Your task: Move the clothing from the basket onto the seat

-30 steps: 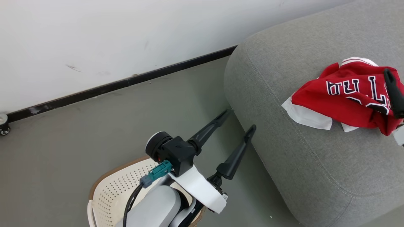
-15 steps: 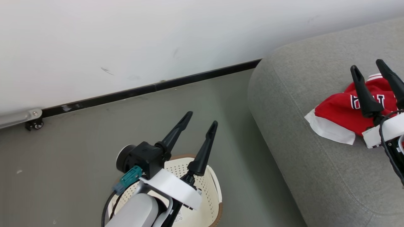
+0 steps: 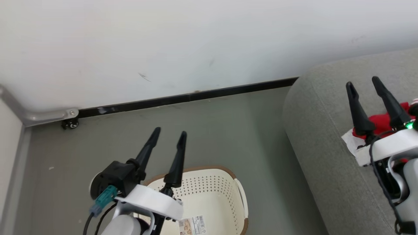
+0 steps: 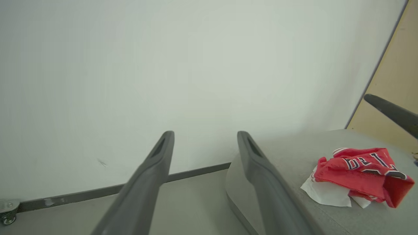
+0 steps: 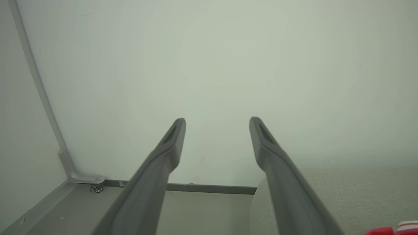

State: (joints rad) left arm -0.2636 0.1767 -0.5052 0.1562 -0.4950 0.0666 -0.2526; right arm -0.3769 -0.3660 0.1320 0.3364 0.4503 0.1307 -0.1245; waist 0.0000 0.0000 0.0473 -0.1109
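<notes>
Head view: left pincer (image 3: 170, 131) open, holding nothing, above basket (image 3: 212, 189). Right pincer (image 3: 362, 81) open, holding nothing, near clothing (image 3: 380, 121) lying on seat (image 3: 320, 137). Basket on floor (image 3: 228, 124) beside seat.

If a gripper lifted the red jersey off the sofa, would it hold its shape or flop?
Probably floppy: the jersey lies crumpled in folds on the sofa, so it would likely drape from a pinch. It looks thin and light. A push would probably bunch it on the woven fabric rather than slide it.
</notes>
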